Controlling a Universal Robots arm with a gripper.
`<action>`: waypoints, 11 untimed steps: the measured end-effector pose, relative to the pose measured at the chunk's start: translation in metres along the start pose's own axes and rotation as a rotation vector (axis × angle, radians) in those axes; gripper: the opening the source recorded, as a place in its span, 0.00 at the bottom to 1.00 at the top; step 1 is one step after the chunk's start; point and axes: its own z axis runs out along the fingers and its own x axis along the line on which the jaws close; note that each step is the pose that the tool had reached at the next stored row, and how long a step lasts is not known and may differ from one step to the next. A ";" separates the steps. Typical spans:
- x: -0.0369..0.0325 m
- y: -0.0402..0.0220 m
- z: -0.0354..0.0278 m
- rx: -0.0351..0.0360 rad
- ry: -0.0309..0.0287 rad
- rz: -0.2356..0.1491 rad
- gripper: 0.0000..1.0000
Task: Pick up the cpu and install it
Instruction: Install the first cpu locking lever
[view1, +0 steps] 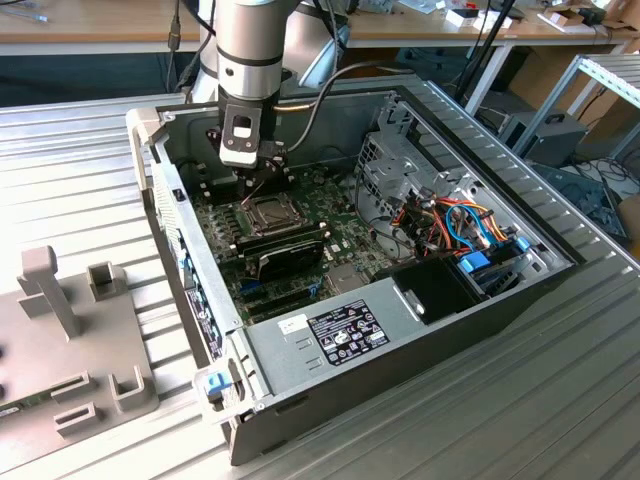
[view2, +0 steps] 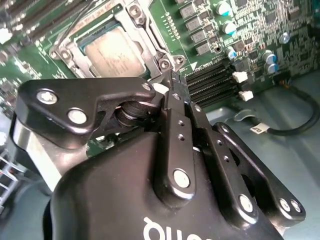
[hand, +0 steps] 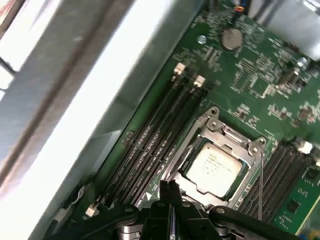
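Observation:
The cpu, a small square chip with a silver-grey top, lies flat inside the metal socket frame on the green motherboard. In the second wrist view the cpu sits just beyond my gripper, whose black fingers are pressed together with nothing between them. In the first wrist view my gripper hovers beside a corner of the frame, by the memory slots. The exterior view has my gripper low inside the open computer case, just above the socket and cpu.
A long black card stands on the board near the socket. The drive cage, coloured cables and power supply crowd the exterior view's right. The case wall rises close by. A grey fixture sits outside the case.

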 end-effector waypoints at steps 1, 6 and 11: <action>0.0000 0.0000 0.0000 -0.0002 0.0002 -0.009 0.11; 0.0000 0.0000 0.0000 -0.0004 0.0003 -0.012 0.11; 0.0000 0.0000 0.0000 -0.0004 0.0003 -0.012 0.11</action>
